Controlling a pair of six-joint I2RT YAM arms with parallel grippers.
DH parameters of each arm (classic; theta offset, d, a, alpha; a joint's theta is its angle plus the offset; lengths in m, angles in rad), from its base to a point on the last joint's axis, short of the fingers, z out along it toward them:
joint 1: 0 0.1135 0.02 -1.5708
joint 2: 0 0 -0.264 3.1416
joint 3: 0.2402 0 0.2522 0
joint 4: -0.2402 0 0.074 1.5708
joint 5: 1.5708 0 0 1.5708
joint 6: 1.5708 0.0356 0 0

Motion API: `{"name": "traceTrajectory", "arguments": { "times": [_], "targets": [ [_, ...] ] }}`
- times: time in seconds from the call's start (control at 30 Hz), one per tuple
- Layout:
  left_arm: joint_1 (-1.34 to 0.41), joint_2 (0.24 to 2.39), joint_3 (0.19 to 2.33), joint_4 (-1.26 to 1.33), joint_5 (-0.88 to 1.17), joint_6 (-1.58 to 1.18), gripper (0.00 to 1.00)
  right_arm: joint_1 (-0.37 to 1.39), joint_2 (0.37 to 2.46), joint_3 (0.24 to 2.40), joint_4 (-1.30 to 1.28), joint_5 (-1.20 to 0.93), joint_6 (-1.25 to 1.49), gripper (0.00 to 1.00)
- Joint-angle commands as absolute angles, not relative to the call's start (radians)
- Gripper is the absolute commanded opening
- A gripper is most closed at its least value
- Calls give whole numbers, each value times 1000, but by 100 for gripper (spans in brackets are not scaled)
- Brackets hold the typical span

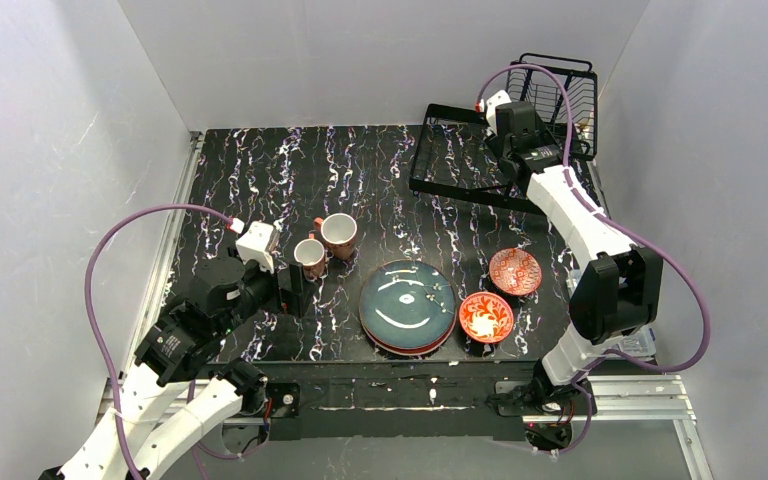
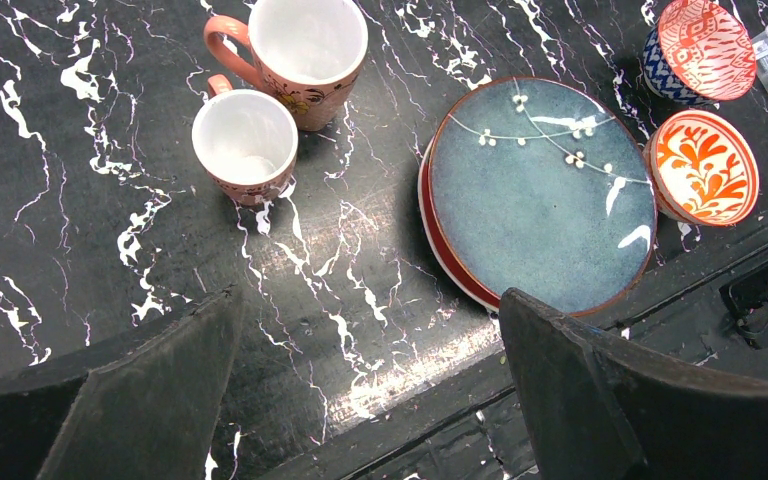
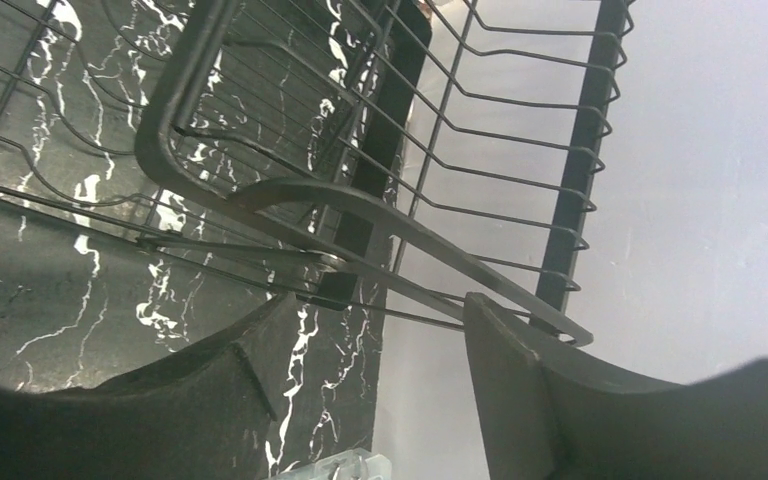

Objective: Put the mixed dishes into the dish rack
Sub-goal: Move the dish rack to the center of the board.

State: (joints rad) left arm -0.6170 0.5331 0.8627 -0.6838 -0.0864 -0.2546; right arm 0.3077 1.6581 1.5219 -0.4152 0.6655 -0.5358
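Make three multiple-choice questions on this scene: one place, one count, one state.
1. Where do the mugs stand?
A. left of the plate stack
B. on the plate stack
C. right of the bowls
2. How many patterned bowls are there?
A. one
B. two
C. four
3. The left hand is:
A. open and empty
B. shut on a mug
C. shut on a plate
1 A: they stand at the stack's left. 2 B: two sit right of the stack. 3 A: fingers spread, nothing between.
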Motion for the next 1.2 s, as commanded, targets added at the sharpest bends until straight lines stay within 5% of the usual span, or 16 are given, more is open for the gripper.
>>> {"name": "traceTrajectory", "arguments": {
  "times": [0.0, 0.53, 0.7, 0.9, 1.17],
  "targets": [
    [-620, 530, 861, -682, -101, -252, 99, 305, 1654, 1558, -412, 629, -512, 68],
    [-620, 533, 862, -685, -110, -254, 99, 359, 1656, 1586, -470, 609, -496, 23],
    [-620, 530, 862, -689, -115, -253, 99, 384, 1652, 1594, -486, 620, -487, 18],
    [-620, 529, 861, -689, -114, -255, 99, 390, 1606, 1606, -473, 637, -481, 22],
    [-621, 530, 862, -690, -110, -256, 99, 388, 1584, 1608, -415, 773, -541, 63]
  ]
}}
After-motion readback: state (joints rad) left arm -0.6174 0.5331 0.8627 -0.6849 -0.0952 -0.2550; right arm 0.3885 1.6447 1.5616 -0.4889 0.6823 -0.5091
